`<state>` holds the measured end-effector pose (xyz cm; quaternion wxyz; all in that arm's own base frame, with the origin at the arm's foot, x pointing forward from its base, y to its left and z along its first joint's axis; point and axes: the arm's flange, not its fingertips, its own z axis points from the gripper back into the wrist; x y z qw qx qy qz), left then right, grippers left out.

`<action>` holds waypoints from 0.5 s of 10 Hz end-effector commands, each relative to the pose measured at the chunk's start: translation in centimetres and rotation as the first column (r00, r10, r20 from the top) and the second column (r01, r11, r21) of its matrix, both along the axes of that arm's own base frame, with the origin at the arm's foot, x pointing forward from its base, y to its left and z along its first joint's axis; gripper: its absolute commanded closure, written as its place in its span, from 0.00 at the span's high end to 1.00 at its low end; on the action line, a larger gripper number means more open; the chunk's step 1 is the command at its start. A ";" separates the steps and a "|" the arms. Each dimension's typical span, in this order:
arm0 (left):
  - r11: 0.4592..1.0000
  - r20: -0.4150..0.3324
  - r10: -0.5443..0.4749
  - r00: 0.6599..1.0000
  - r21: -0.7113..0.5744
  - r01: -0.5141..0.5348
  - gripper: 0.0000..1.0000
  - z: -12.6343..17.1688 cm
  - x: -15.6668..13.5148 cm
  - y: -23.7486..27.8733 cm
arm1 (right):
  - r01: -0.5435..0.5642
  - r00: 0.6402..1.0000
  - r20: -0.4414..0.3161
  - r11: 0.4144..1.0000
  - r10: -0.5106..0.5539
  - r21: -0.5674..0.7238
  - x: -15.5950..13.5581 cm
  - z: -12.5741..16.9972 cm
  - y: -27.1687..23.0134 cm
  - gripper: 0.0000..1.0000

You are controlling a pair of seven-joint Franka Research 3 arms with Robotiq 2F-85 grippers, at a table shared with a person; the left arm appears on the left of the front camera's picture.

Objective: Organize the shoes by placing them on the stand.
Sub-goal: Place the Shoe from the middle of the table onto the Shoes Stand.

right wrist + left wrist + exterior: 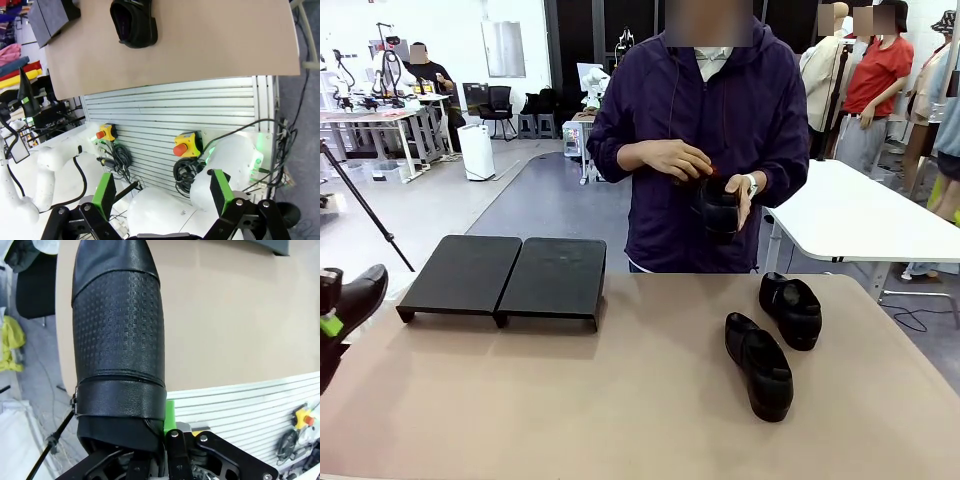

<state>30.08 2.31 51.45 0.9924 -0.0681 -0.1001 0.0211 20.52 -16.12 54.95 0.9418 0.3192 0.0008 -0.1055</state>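
Note:
Two black loafers lie on the tan table (570,400) at the right, one nearer (758,365) and one farther back (791,308). Across the table a person holds another shoe (718,205) in both hands at chest height. My left gripper (328,325) at the far left edge is shut on a shoe (358,298), toe up; the left wrist view shows that shoe (117,340) rising from the gripper (150,440) beside a green pad (170,412). The black stand (505,275) sits bare at the back left. My right gripper (162,195) stands open over the robot's base, far from a shoe (134,22).
A white table (860,215) stands behind the person at the right. A tripod leg (365,205) slants past the table's left side. Red stop buttons (182,149) and cables lie on the slatted base below the right gripper. Other people stand far off.

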 end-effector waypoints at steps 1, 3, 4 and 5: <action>0.996 0.086 0.071 0.994 0.048 -0.076 0.00 0.0 3.8 -0.7 | -0.023 1.000 0.008 1.000 0.023 -0.010 -0.1 0.2 -0.5 1.00; 0.995 0.265 0.043 0.963 0.075 -0.065 0.00 0.3 10.7 -0.7 | -0.023 1.000 0.008 1.000 0.023 -0.010 -0.1 0.2 -0.5 1.00; 0.990 0.347 0.034 0.937 0.114 -0.079 0.00 -0.5 14.4 -0.9 | -0.023 1.000 0.008 1.000 0.023 -0.010 -0.1 0.2 -0.5 1.00; 0.988 0.376 0.000 0.926 0.146 -0.059 0.00 -1.9 18.0 -1.0 | -0.023 1.000 0.008 1.000 0.023 -0.010 -0.1 0.2 -0.5 1.00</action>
